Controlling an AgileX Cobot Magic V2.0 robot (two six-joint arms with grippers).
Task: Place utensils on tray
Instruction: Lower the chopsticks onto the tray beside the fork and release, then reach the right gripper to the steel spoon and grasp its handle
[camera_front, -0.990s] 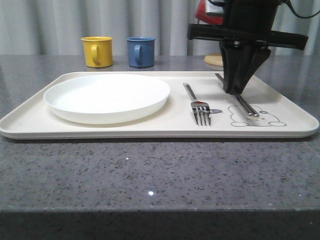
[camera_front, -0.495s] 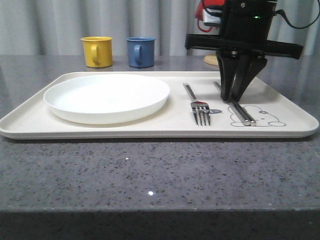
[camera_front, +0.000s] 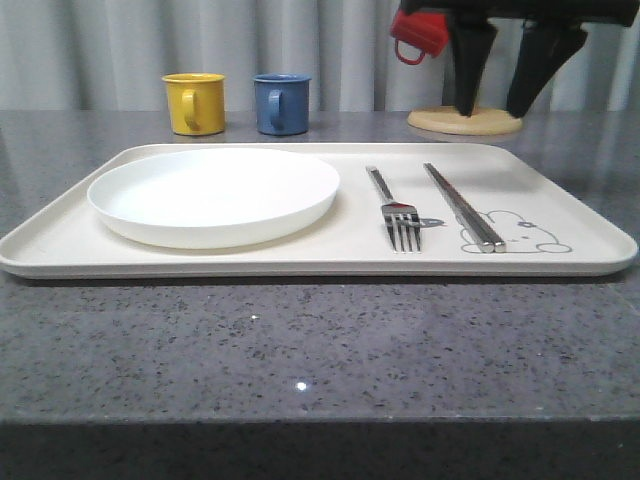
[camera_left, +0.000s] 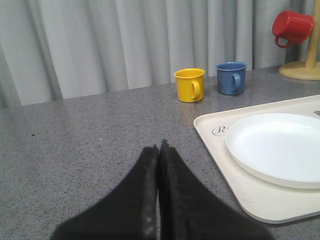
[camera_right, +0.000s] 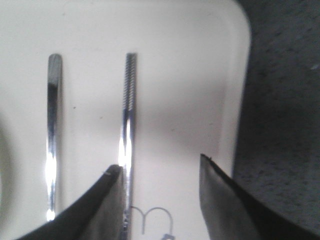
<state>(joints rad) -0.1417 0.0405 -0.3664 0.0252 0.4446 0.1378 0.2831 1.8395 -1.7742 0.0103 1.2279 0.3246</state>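
Note:
The cream tray (camera_front: 200, 262) lies across the table's middle. On it rest a white plate (camera_front: 214, 193), a silver fork (camera_front: 398, 214) and a pair of metal chopsticks (camera_front: 462, 206) over the rabbit drawing. My right gripper (camera_front: 490, 110) hangs open high above the tray's far right part, holding nothing. From its wrist I look down on the chopsticks (camera_right: 128, 115) beside one finger, the fork handle (camera_right: 52, 135) and the tray rim (camera_right: 240, 90), with the gripper (camera_right: 160, 167) wide apart. My left gripper (camera_left: 160, 146) is shut and empty over bare counter, left of the tray (camera_left: 220, 145) and plate (camera_left: 280, 147).
A yellow mug (camera_front: 194, 102) and a blue mug (camera_front: 281, 103) stand behind the tray. A red mug (camera_front: 418, 30) hangs on a wooden mug stand (camera_front: 464, 121) at the back right. Grey curtains close off the back. Grey counter runs along the front.
My right gripper has risen from the chopsticks and spread wider. The chopsticks now lie free on the tray. The left arm has not visibly moved.

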